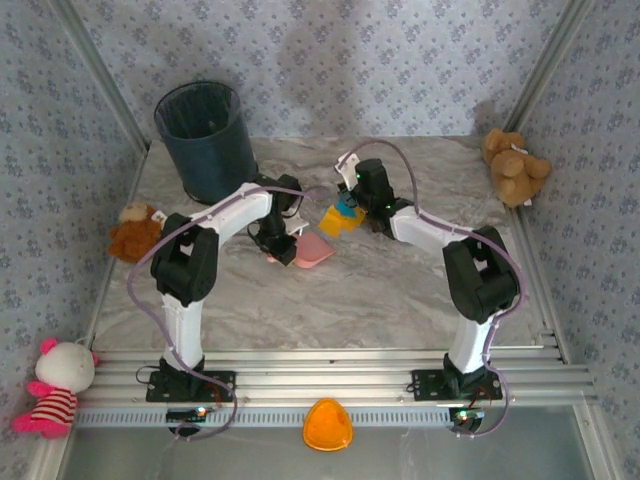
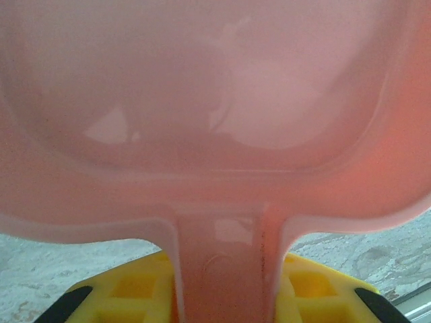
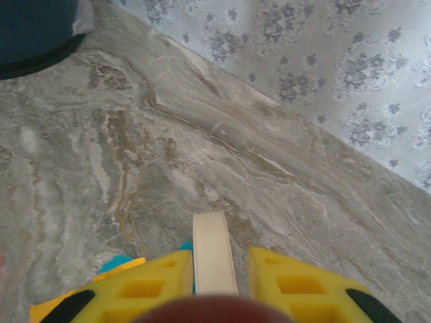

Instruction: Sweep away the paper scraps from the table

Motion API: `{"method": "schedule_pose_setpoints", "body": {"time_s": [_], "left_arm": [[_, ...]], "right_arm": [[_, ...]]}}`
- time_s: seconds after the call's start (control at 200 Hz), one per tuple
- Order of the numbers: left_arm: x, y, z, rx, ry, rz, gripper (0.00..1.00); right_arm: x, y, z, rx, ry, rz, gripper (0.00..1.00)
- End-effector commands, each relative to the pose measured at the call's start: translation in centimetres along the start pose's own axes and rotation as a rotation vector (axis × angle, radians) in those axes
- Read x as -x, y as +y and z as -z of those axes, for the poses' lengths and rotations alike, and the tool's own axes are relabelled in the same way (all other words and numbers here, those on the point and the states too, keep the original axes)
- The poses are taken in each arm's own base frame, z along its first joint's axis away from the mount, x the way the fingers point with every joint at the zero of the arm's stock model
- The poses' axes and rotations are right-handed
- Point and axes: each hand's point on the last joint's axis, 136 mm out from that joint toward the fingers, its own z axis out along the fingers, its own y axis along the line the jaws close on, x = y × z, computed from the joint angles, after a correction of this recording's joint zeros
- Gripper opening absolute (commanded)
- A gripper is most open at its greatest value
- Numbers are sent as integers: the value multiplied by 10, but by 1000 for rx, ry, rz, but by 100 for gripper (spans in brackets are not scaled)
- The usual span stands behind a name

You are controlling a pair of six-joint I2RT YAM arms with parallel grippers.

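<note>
My left gripper [image 1: 285, 245] is shut on the handle of a translucent pink dustpan [image 1: 315, 252], which rests low over the middle of the marble table [image 1: 400, 290]. In the left wrist view the dustpan [image 2: 202, 101] spreads just ahead of the left gripper [image 2: 219, 269]. My right gripper [image 1: 352, 205] is just behind and to the right of the pan, shut on the cream handle [image 3: 212, 249] of a small brush. The orange and cyan paper scraps lie on the table between the pan and my right gripper.
A dark blue bin [image 1: 207, 140] stands at the back left, close behind the left arm. Plush toys sit at the table's edges: a brown bear [image 1: 515, 165], a brown toy [image 1: 135, 232] and a pink-and-white one [image 1: 55, 385]. The ribbed rail [image 1: 330, 375] runs along the near edge.
</note>
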Motion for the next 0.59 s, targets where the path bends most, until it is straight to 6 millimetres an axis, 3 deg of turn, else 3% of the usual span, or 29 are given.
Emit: {"method": "schedule_pose_setpoints", "body": {"time_s": [0.0,0.5,0.515,0.59], "left_arm": [[5,-5,-1,-25,14,-23,0],[21,-7,-9,-55,13,-19,0],[22,-7,-9,-57,12,-17,0],[24,-7,-10,-59,13,-16,0]], "right_arm": [[-5,18,1,58,9,2,0],[10,46,16,143,-23,-18,0],[-4,50,15,150,4,-14,0],[-4,56,18,162,6,-15,0]]}}
